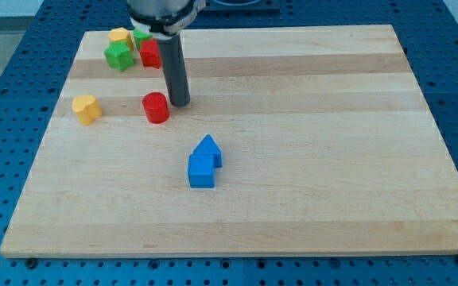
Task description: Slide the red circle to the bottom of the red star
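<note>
Camera view: my tip [180,103], no gripper visible, beside round red circle [156,107].

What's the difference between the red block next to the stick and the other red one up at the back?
The red circle is round and fully in view; the red star is partly hidden behind my rod, so its shape is hard to read. The red circle stands alone, just to the view's left of my tip; the red star sits crowded among green and yellow blocks near the view's top. Both are red.
</note>
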{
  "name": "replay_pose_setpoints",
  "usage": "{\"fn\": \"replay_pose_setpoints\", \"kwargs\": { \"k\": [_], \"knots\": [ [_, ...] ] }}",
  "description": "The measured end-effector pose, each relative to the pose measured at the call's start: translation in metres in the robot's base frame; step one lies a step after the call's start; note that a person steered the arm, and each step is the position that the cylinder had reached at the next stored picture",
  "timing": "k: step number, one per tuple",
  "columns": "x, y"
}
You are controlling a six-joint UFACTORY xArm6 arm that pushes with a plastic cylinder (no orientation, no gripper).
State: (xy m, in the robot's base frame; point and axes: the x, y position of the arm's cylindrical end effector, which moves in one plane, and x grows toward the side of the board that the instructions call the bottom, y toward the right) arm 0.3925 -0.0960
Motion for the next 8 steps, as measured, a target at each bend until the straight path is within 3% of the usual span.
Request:
{"fn": "replay_pose_setpoints", "kwargs": {
  "k": [1,3,8],
  "knots": [
    [0.031,-0.004],
    [0.044,-0.025],
    [-0.018,-0.041]
  ]
}}
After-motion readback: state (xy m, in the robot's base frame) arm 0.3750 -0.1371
